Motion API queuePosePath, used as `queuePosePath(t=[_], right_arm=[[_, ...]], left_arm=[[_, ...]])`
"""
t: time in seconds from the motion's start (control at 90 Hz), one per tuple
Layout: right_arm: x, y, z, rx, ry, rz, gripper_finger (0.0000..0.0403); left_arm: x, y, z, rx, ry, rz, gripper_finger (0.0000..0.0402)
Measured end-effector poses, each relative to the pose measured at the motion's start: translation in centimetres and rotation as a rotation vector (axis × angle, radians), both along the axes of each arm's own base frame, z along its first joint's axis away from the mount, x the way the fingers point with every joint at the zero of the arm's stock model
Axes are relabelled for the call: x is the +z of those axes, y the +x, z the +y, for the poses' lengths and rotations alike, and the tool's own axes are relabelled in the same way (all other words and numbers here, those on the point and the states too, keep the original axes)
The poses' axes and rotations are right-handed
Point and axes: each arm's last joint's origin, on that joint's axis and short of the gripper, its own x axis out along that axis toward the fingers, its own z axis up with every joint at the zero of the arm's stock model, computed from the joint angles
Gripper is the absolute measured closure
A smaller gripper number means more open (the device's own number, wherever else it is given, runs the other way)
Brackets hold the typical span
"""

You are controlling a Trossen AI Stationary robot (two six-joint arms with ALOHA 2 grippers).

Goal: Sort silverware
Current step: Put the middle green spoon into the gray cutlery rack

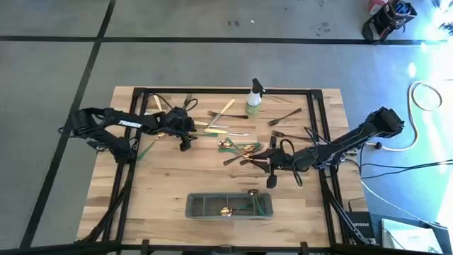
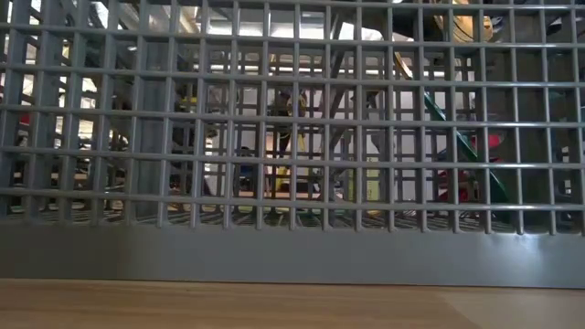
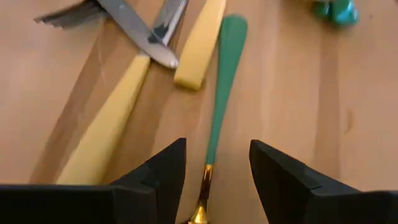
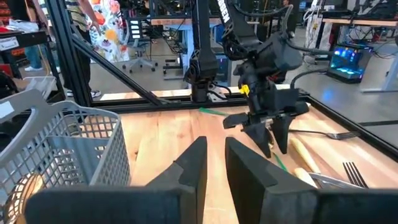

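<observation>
On the left side of the table, the left gripper [image 1: 185, 142] hangs low over a green-handled spoon [image 3: 221, 87]. Its fingers [image 3: 158, 177] are open and hold nothing. In the left wrist view the slim green handle runs straight away from the gripper, and its gold neck passes between the two fingertips, so the long axis lies across the closing direction; I judge a short descent and a squeeze would be enough. Just beside this handle lie two cream-handled pieces [image 3: 199, 46], one crossing a shiny blade, and they could be touched by the finger on that side.

In the middle of the table the rest of the silverware [image 1: 237, 147] is scattered, with a spray bottle [image 1: 254, 99] behind it. Nearer the front edge stands the wire-mesh caddy [image 1: 230, 206], which already holds some pieces.

On the right, the right gripper [image 1: 272, 170] hovers between the scatter and the caddy, almost closed and empty.
</observation>
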Motion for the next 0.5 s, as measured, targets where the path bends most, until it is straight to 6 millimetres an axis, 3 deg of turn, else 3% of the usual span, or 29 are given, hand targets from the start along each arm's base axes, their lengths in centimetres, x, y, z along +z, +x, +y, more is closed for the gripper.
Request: queuePosePath(t=[0.167,0.5], right_arm=[[-0.02,-0.01,0.01,0.0,0.001,0.002,0.0361],[-0.05,-0.01,0.01,0.0,0.001,0.005,0.0361]], left_arm=[[-0.72,0.12,0.13,0.002,0.014,0.03,0.0255],[-0.86,0.07,0.37,0.008,0.027,0.04,0.0352]])
